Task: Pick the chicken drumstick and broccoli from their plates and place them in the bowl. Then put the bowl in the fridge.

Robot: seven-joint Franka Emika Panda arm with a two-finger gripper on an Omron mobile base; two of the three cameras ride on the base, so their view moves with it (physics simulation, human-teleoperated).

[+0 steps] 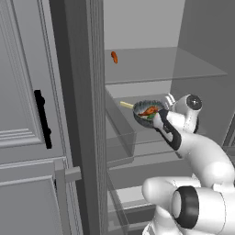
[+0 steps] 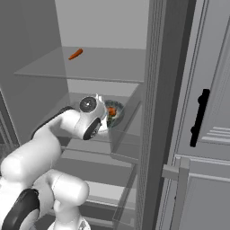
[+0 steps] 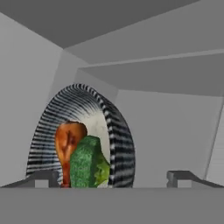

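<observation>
Resting on a glass shelf (image 1: 137, 151) inside the fridge (image 1: 137, 27), one bowl (image 1: 146, 113) held one chicken drumstick (image 3: 68, 144) and one broccoli (image 3: 89, 164) (touching); the end effector (image 3: 111, 177) stood apart, gripping nothing.

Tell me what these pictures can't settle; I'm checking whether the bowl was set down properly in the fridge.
- Bowl underside: left base view, the arm covers where it meets the shelf.
- Bowl's near side: right base view, wrist in front.
- Broccoli and drumstick bottoms: hand view, cut off low.
- Gripper contact with rim: unclear.
</observation>
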